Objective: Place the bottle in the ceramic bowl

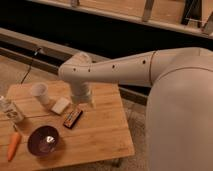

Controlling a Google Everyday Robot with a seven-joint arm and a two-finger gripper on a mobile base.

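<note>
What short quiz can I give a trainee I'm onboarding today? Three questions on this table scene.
1. True or false: the bottle lies in the ceramic bowl.
2. What lies just left of the bowl? A carrot, B fork, C banana.
3. Where is the pincer?
Key: 1 false, it is at the left edge of the table. 2 A. 3 At the end of the arm, hanging over the table beside the white cup.

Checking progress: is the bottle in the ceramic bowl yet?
Out: the bottle sits at the table's left edge, apart from the ceramic bowl; gripper hovers mid-table.
</note>
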